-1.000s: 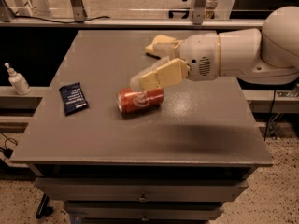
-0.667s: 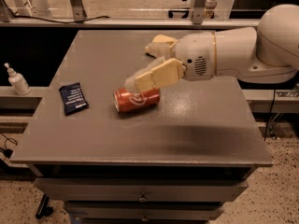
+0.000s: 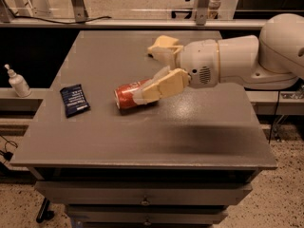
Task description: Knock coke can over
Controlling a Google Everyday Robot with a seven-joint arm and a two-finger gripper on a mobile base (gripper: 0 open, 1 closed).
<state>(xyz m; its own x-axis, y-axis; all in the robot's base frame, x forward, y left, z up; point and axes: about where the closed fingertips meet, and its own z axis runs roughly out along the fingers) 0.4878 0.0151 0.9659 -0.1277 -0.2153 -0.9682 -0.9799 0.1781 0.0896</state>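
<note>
Moved: over the last second I watched the coke can [image 3: 127,95] slide a little toward the left edge of the tabletop [image 3: 199,132] and the pincer sink slightly. The can was already lying down then.
Coke can: on its side near the middle of the tabletop, slightly left of centre, with one end turned toward the left edge.
Pincer: reaching in from the right edge, spread wide, with nothing clamped between its fingers.
Lower finger [image 3: 161,85]: lies across the can's right end; I can't tell whether it presses on it.
Upper finger [image 3: 164,46]: toward the far edge, apart from the can.
Blue packet [image 3: 74,99]: flat near the left edge, apart from the can.
White bottle [image 3: 18,82]: upright on a ledge beyond the left edge, off the tabletop.
</note>
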